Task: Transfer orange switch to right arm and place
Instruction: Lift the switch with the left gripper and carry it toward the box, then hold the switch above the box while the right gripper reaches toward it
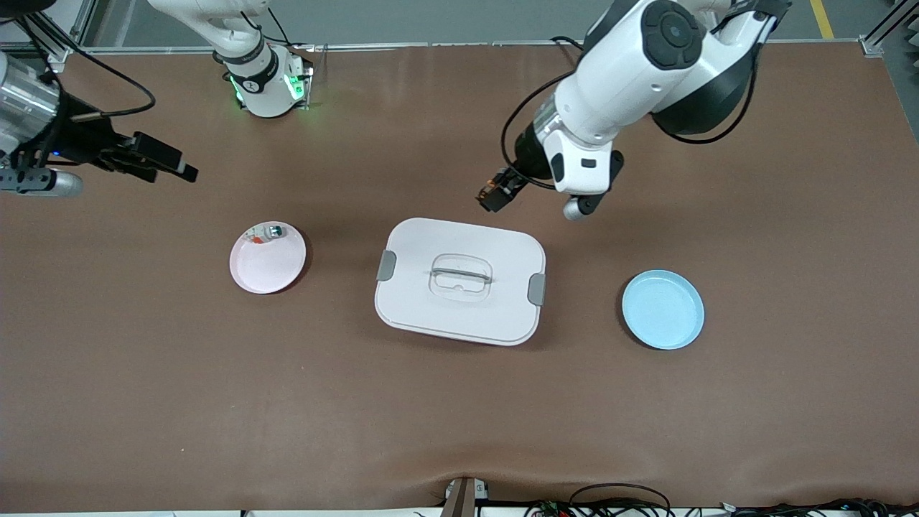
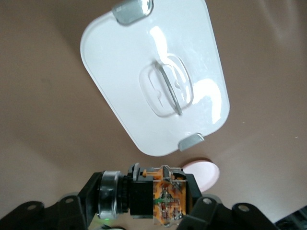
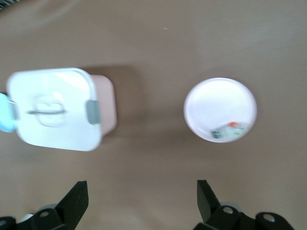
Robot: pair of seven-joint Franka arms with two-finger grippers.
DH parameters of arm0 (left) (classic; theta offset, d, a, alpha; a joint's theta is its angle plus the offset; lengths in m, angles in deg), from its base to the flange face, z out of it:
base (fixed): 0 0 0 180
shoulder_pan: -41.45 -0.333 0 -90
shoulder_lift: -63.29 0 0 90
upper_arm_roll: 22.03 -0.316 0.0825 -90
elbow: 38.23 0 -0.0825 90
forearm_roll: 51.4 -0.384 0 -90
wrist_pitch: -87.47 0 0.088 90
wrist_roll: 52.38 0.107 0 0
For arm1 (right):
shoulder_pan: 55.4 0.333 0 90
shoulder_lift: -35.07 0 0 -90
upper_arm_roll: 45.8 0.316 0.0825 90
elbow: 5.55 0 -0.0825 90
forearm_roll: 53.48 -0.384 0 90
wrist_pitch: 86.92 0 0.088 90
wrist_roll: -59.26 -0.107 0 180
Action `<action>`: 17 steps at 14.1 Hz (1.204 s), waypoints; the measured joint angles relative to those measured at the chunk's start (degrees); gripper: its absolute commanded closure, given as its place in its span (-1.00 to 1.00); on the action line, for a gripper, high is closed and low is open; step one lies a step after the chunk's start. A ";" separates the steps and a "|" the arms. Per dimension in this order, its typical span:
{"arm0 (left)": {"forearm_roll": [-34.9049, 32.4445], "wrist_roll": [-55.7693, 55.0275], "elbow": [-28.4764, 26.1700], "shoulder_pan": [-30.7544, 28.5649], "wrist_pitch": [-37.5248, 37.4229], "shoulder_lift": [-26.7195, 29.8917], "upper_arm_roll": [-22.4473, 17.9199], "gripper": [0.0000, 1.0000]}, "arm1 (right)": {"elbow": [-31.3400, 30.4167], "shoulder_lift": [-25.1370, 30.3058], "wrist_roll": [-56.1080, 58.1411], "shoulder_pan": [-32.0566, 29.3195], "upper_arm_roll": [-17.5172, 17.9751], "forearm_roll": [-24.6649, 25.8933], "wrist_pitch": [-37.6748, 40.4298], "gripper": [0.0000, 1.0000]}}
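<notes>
While the left gripper (image 1: pixel 497 195) is clamped tight on the orange switch (image 2: pixel 165 196), it hangs over bare table just by the white lidded box (image 1: pixel 459 281), on the robots' side; prob. carried mid-table so the other arm can reach it for handover. Right gripper (image 1: pixel 169 164), jaws wide w/ nothing in them, waits up over its end, near the pink plate (image 1: pixel 276 269) w/ a small white-green part (image 1: pixel 273 232). Blue plate (image 1: pixel 662 310) sits bare. No readable writing anywhere.

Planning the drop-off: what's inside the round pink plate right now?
The round pink plate holds one small white-and-green part with red bits, lying at the rim farther from the front camera. The rest of the plate shows bare; nothing covers it.
</notes>
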 measured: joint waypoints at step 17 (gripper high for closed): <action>-4.63 -29.41 11.52 12.61 10.65 -11.72 -0.16 1.00 | -17.81 4.61 -8.10 27.46 1.28 -24.72 -41.39 -1.00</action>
